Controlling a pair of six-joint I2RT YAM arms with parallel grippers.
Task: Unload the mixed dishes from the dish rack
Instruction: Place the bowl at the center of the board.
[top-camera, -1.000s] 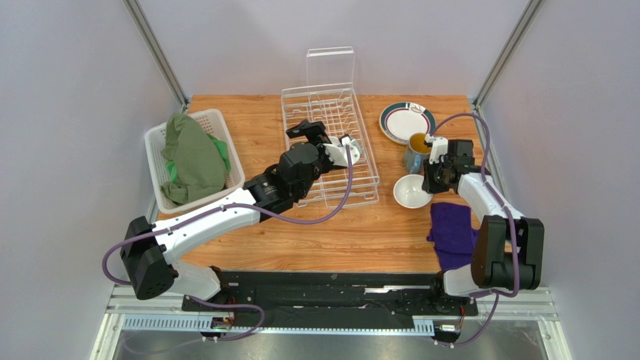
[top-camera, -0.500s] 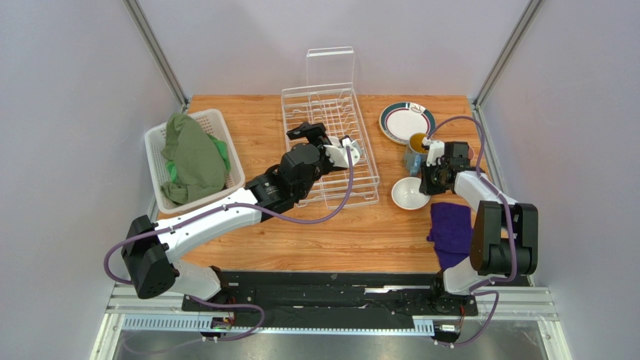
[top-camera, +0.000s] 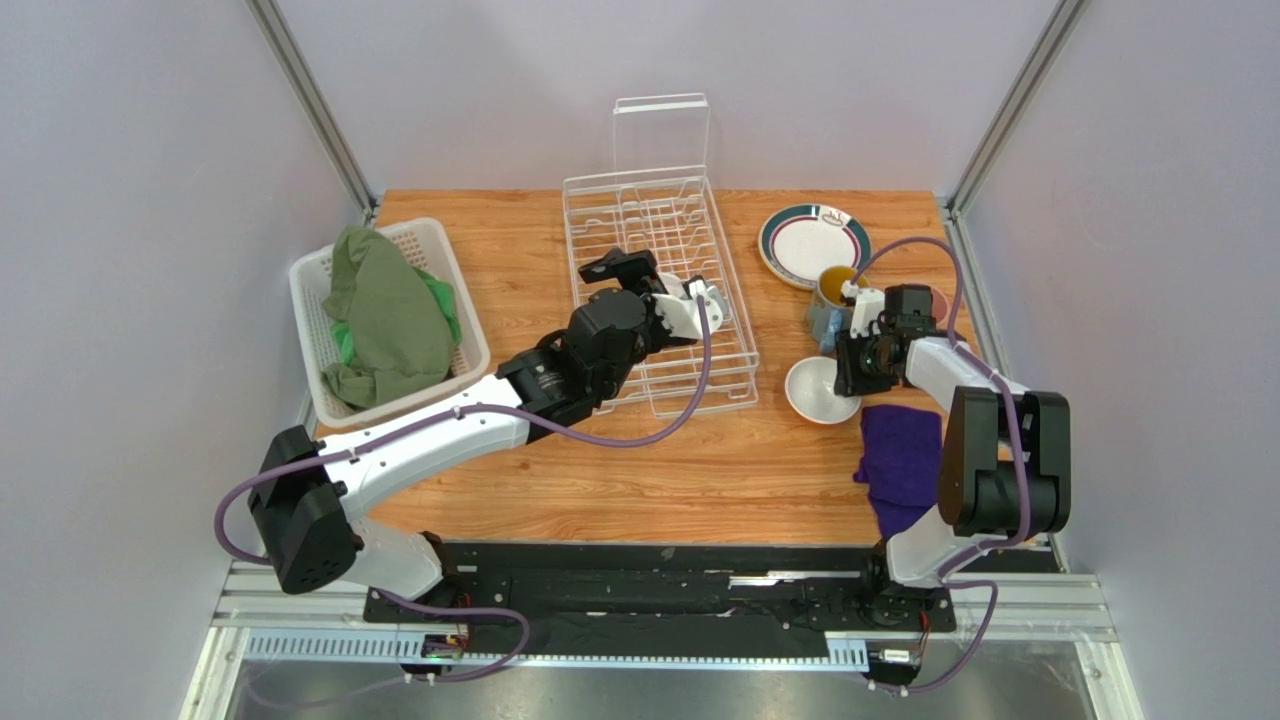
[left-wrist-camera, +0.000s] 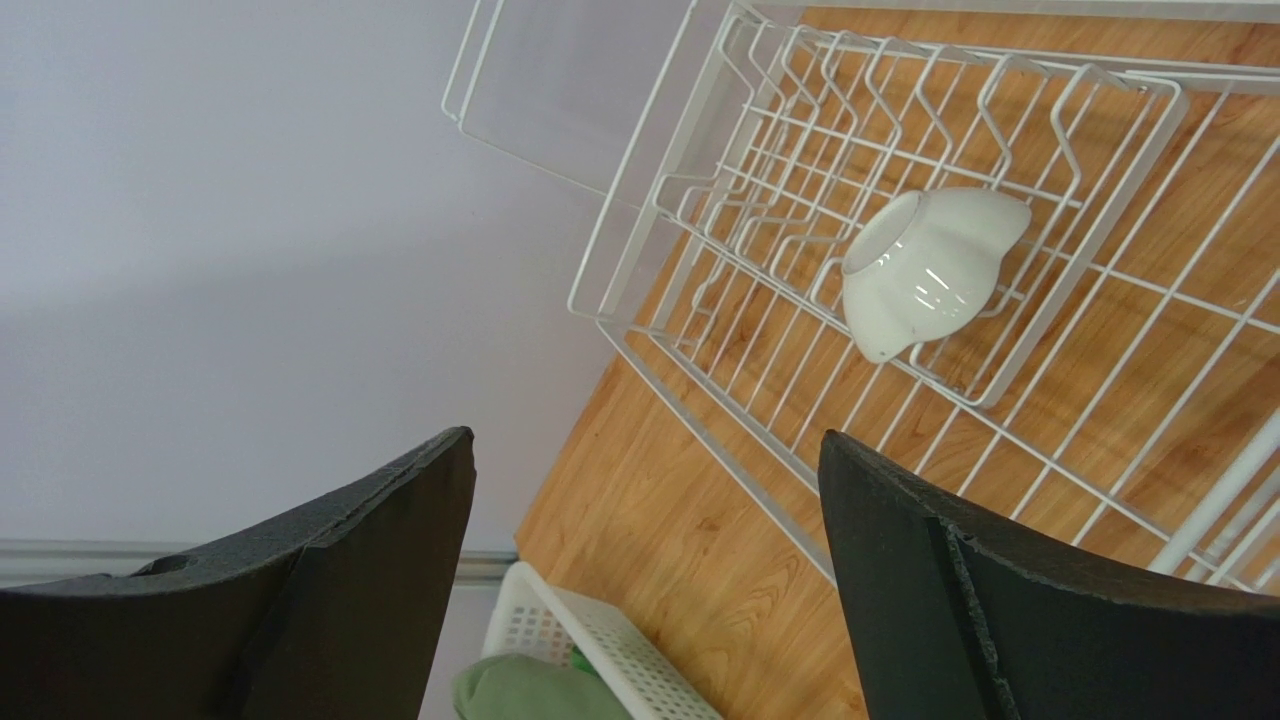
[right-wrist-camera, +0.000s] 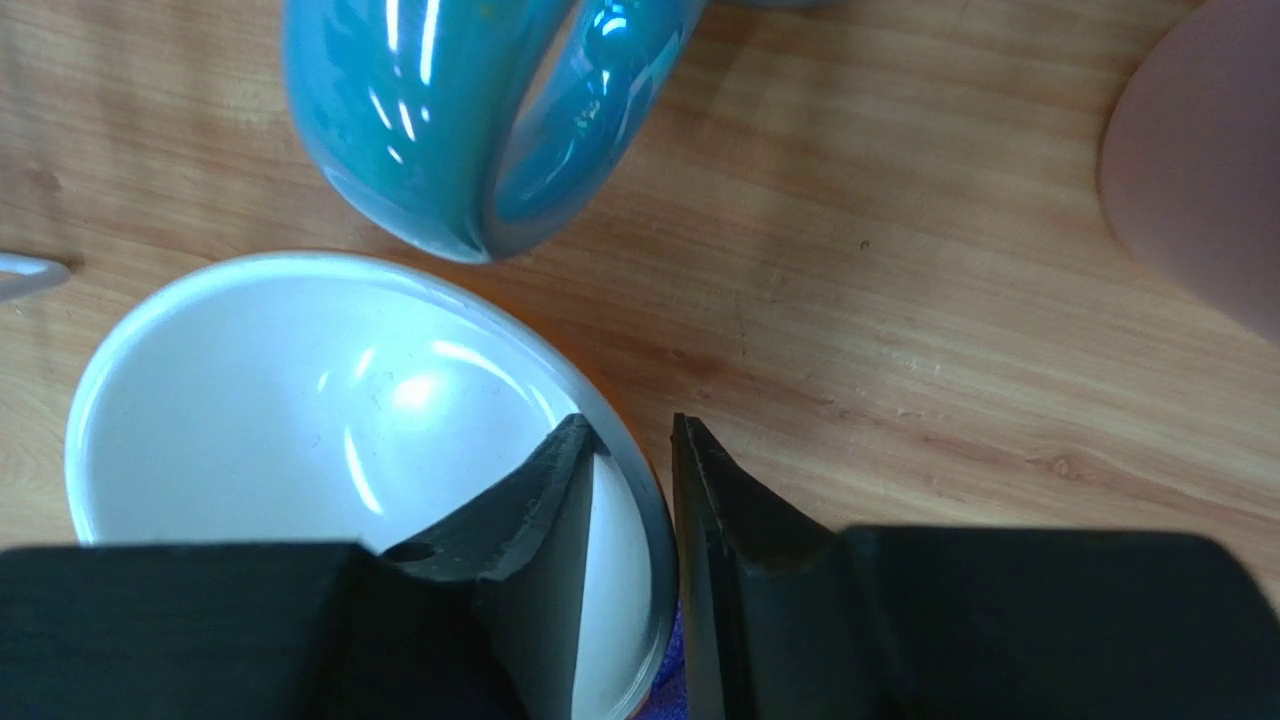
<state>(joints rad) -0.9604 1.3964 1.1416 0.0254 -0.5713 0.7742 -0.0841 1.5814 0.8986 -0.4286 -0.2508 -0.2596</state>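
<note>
The dish rack (top-camera: 661, 225) (left-wrist-camera: 781, 225) stands mid-table, its clear panel (top-camera: 661, 132) upright at the far end. A small white cup (left-wrist-camera: 924, 270) lies on its side among the tines. My left gripper (top-camera: 661, 285) (left-wrist-camera: 643, 450) hovers open over the rack, short of the cup, holding nothing. On the wood to the right sit the dark-rimmed plate (top-camera: 813, 243), the blue mug (top-camera: 831, 300) (right-wrist-camera: 451, 120), a pink cup (right-wrist-camera: 1202, 150) and the white-inside bowl (top-camera: 821, 387) (right-wrist-camera: 346, 405). My right gripper (top-camera: 851, 368) (right-wrist-camera: 631, 428) straddles the bowl's rim, its jaws slightly parted.
A white slatted basket (top-camera: 323, 293) (left-wrist-camera: 601, 645) with green cloth (top-camera: 388, 308) stands at the left. A purple cloth (top-camera: 902, 458) lies by the right arm, just in front of the bowl. Grey walls close in on both sides.
My right gripper's jaws have parted from the bowl's rim, and the bowl now rests on the table. The left gripper has stayed almost still over the rack.
</note>
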